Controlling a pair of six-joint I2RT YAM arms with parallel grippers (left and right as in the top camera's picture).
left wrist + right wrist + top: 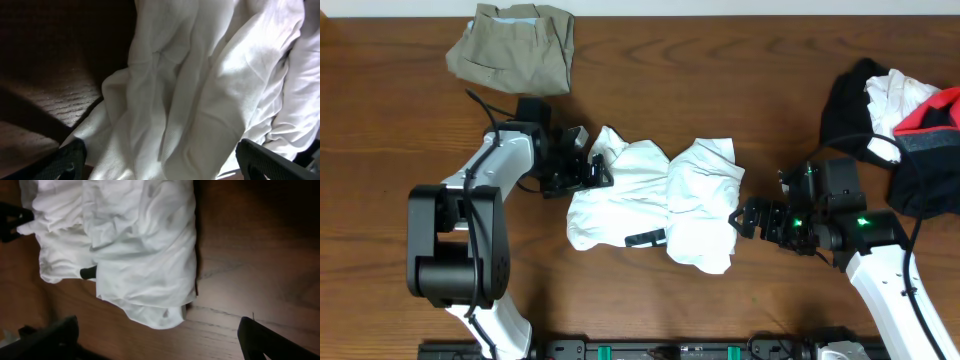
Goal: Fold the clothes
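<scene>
A crumpled white garment (655, 200) lies in a heap at the table's middle, with a small black tag (645, 238) on its near side. My left gripper (592, 168) is open at the garment's left edge. In the left wrist view its fingers (160, 167) are spread wide with white cloth (200, 85) lying between them. My right gripper (745, 218) is open just off the garment's right edge. In the right wrist view its fingers (157, 345) are over bare wood, and the garment's hem (150, 255) sits just ahead, not touched.
Folded khaki trousers (515, 45) lie at the back left. A pile of black, white and red clothes (900, 110) sits at the right edge behind my right arm. The brown wooden table (410, 130) shows around the garment.
</scene>
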